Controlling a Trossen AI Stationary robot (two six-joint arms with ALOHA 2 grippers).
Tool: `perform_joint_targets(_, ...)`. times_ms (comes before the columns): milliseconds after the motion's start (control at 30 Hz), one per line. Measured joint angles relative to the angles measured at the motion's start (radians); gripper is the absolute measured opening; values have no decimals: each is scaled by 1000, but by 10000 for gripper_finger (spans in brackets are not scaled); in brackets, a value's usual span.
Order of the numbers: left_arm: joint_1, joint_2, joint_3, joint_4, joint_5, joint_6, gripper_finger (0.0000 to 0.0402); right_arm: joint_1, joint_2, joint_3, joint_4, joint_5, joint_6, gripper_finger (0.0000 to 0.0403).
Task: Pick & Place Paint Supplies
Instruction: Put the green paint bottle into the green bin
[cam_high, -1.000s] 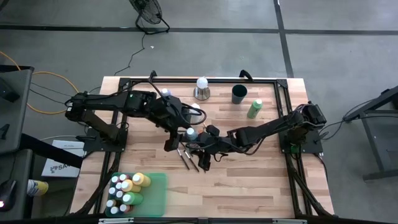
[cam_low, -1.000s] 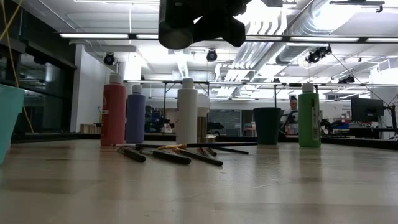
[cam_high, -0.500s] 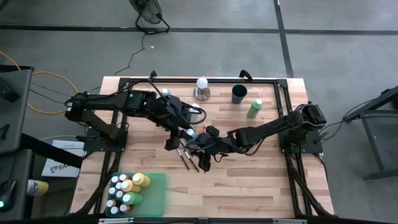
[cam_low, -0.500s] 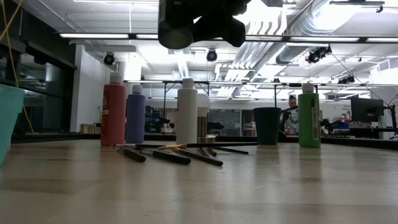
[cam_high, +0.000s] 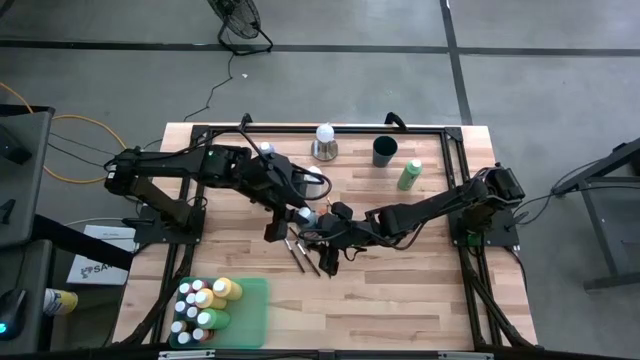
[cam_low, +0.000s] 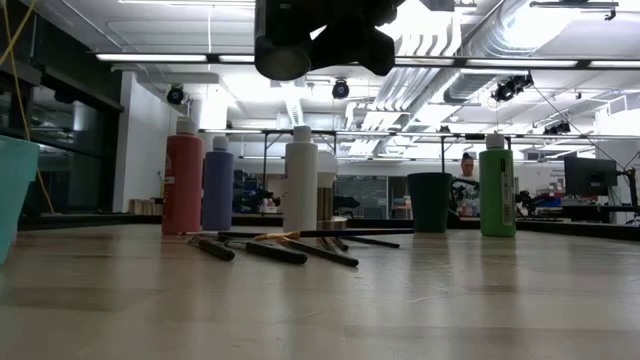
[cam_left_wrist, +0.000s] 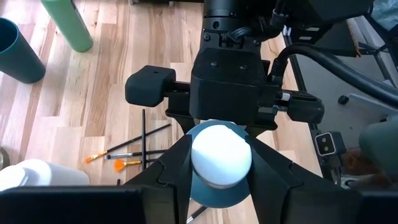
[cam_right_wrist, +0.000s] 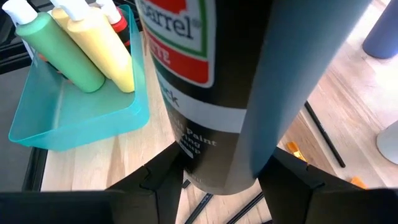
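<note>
Your left arm reaches from the table's left side toward the middle. Its left gripper (cam_high: 303, 213) is closed around a bottle. Your right arm stretches low from the right side to meet it. Its right gripper (cam_high: 327, 228) is just beside the left one, fingers closed on the same bottle.

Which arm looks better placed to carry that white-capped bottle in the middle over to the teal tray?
Left, probably. The left pincer grips the white-capped bottle, and the teal tray lies on the left arm's side of the table, far from the right arm.
</note>
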Motion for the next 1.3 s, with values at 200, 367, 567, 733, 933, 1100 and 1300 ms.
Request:
perform_joint_targets(200,-1,0,-1,-22,4,13,115,4,-1,2,10,0,-1,215)
perform_joint_targets(367,-1,1,-1,-48,5,12,115,16,-23,2,-4,-18,-2,243)
perform_joint_targets(567,-72,-10,-1,-117,-55,-9,115,38,-64,2,-93,-22,30,255)
perform_joint_targets(733,-238,-22,-1,-211,-234,-138,115,54,-90,2,-140,-8,100,252)
perform_joint_targets(933,-496,-30,-1,-262,-450,-387,115,79,-96,2,-158,62,171,252)
perform_joint_targets(1100,-686,-28,-42,-264,-615,-578,115,92,-96,2,-162,92,247,252)
perform_joint_targets(1300,-877,-27,-143,-249,-741,-818,115,123,-96,1,-163,171,322,252)
